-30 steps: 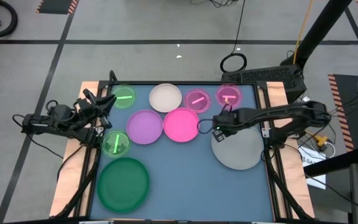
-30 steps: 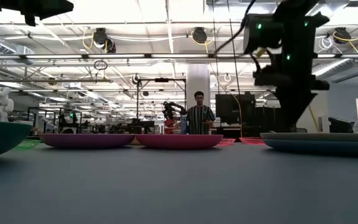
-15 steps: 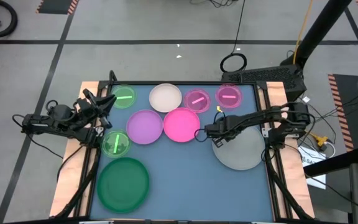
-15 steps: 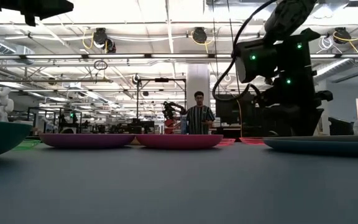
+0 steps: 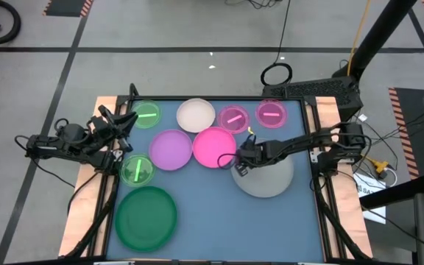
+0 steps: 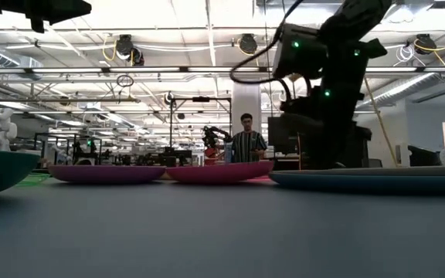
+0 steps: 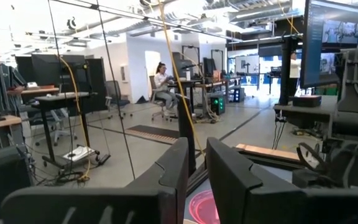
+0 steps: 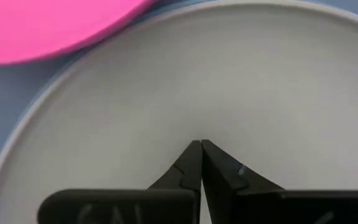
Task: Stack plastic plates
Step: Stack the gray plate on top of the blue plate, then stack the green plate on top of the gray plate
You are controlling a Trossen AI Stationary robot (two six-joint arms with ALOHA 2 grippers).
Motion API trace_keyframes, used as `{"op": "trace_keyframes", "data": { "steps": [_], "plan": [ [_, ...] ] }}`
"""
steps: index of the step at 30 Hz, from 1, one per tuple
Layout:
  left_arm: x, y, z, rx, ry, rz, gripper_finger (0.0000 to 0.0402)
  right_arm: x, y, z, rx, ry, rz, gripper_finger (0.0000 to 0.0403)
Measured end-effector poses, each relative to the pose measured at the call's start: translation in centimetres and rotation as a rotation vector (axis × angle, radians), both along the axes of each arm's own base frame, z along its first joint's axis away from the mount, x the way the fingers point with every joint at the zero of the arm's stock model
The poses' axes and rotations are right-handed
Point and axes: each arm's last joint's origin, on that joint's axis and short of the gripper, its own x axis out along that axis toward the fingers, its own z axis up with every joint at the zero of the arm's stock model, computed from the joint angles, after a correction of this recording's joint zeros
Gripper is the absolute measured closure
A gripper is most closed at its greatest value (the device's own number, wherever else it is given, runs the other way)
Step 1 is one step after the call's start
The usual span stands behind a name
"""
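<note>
My right tool (image 5: 239, 160), fingers pressed together, rests on the left side of the face of the large white plate (image 5: 267, 177), the first of the plastic plates I am gathering into a stack. In the right wrist view the fingertips (image 8: 201, 163) meet as one point over the plate's pale face, and they are not pinching its edge. Low across the desk (image 5: 219, 221), that plate appears to sit on a blue one (image 6: 377, 181) beneath it. The pair lies just beside the hot pink plate (image 5: 214, 146), with the purple plate (image 5: 171, 149) beyond and the dark green plate (image 5: 146, 216) well apart at the near-left corner. The step in hand, as I judge it, is shifting this white plate toward the others; next I need a sure hold on its rim to lift it onto another large plate. My left tool (image 5: 127, 121) waits at the desk's left edge, fingers slightly apart.
</note>
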Motion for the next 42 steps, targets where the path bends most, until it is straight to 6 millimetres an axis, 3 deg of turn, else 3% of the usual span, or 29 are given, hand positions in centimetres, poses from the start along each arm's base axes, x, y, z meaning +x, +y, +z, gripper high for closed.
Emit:
{"op": "trace_keyframes", "data": {
  "steps": [5,12,16,22,29,34,42],
  "plan": [
    [0.1,0.0,-0.4,-0.051,0.003,-0.011,0.0334,-0.4,0.2,1.1,-0.086,0.009,0.049,0.0399],
    [1.1,-0.2,-2.5,-0.243,0.115,-0.049,0.0334,-2.4,-0.2,3.7,-0.207,0.078,0.078,0.0399],
    [2.6,-0.6,-3.0,-0.334,0.145,-0.127,0.0334,-2.9,-0.3,5.4,-0.338,0.048,0.14,0.0399],
    [5.8,-1.4,-3.7,-0.414,0.199,-0.246,0.0334,-1.8,-0.1,7.9,-0.489,-0.118,0.337,0.0399],
    [8.2,-2.6,-6.0,-0.517,0.434,-0.488,0.0334,-1.4,0.7,10.2,-0.439,-0.291,0.639,0.0399],
    [9.1,-3.7,-8.0,-0.629,0.627,-0.618,0.0334,-2.1,1.2,11.5,-0.428,-0.358,0.666,0.0399],
    [10.6,-6.8,-9.7,-0.66,0.96,-0.635,0.0334,-2.5,2.8,12.0,-0.401,-0.406,0.687,0.0399]
  ]
}}
